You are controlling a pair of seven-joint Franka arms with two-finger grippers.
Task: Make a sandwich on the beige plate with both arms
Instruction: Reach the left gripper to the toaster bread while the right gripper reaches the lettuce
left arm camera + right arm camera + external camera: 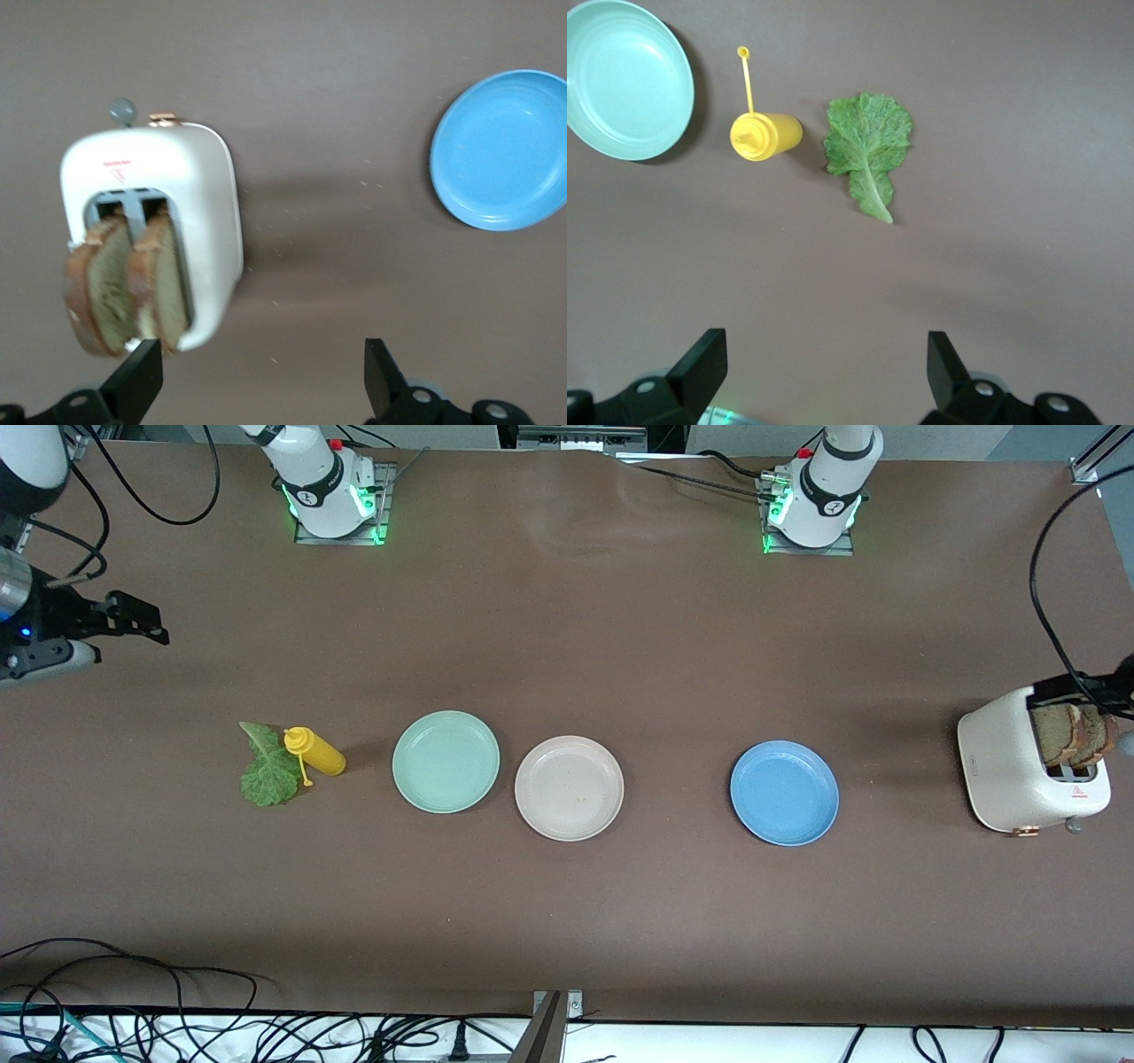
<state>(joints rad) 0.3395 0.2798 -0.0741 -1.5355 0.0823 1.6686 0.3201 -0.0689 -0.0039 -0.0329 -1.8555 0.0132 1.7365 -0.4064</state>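
Two white Franka arms stand ready over a brown counter (567, 921) with the sandwich not yet begun: the beige plate (569, 788) sits bare at the centre of the front view, between a mint green plate (446, 762) and a blue plate (784, 793). At the frame's right edge the left end effector (263, 376) hovers over a white toaster (1001, 775), its fingers spread wide, with two brown bread slices (124, 288) standing up out of the slots. At the upper left the right end effector (827, 372), also spread, hangs short of the lettuce leaf (268, 775), which lies touching a tipped yellow squeeze bottle (315, 752). The opening step appears to be fetching the first slice; that calls for the left end effector to descend, close across one slice's faces and lift it straight up.
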